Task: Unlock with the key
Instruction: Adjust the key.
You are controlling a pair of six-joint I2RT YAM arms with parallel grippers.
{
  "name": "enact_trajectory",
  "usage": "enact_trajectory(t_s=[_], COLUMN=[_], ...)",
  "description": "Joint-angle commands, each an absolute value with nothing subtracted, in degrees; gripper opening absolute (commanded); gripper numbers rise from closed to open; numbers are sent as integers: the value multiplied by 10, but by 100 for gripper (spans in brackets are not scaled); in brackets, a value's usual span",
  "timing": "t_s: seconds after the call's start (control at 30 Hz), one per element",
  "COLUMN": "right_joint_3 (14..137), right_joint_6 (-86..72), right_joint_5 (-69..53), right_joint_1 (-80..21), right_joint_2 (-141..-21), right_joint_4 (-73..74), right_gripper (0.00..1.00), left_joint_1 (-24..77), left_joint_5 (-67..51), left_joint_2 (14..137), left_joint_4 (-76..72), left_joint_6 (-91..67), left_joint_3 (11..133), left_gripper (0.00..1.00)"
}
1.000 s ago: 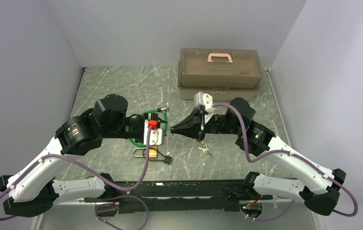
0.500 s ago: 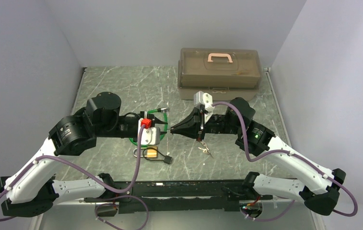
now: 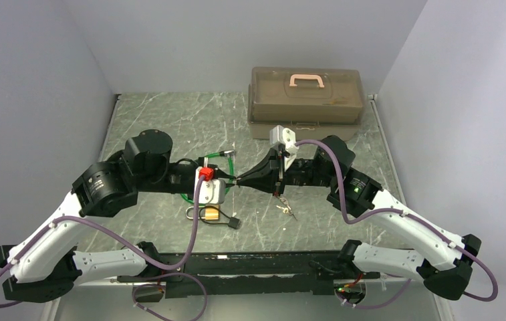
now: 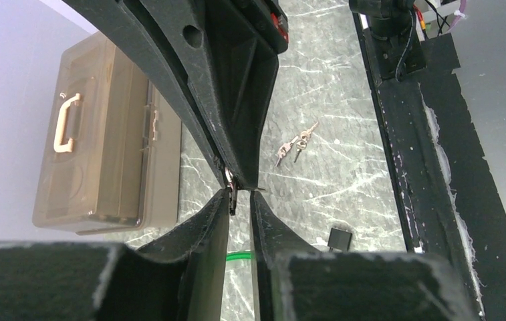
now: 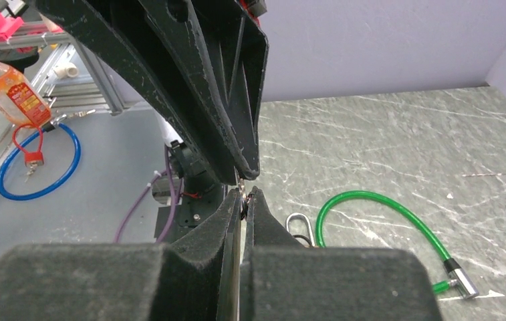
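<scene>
**Key in the air, padlock still waiting**

We have the two claws meeting tip to tip above the desk (image 3: 170, 120). The right claw (image 5: 243, 200) is pinched together on the key (image 4: 231, 192), a tiny silver sliver. The left claw (image 4: 238, 204) has its fingers a slit apart around that same key, not clamped as far as we can see.

The pickup looks done. Still to come, by our reckoning, are the insertion and the turn. The brass padlock (image 3: 211, 214) lies on the desk below, beside the green cable (image 5: 363, 194), shackle still in. The remaining keys (image 3: 285, 209) lie apart.

Half a second ago the left claw sat drawn back; now it is in again. The right has not budged.
</scene>
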State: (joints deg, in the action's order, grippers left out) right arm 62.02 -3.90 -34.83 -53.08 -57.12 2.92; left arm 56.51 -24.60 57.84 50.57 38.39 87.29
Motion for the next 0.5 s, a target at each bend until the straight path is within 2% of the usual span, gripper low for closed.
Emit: enact_trajectory(t_s=[0.0, 0.2, 0.3, 0.47], right_joint_3=[642, 643, 642, 647], right_joint_6=[-49, -49, -48, -46], right_joint_5=[-352, -355, -354, -356], right_joint_1=[-534, -535, -535, -536], right_joint_2=[-571, -572, -571, -575], right_joint_4=[-17, -12, -10, -4], right_gripper=[0, 0, 0, 0], left_joint_1=[568, 568, 568, 568], left_joint_5=[-258, -241, -229, -219], left_joint_2=[573, 573, 572, 570], left_joint_4=[491, 482, 477, 474], left_joint_6=[383, 383, 382, 382], left_joint_3=[864, 871, 875, 875], left_gripper=[24, 20, 24, 24])
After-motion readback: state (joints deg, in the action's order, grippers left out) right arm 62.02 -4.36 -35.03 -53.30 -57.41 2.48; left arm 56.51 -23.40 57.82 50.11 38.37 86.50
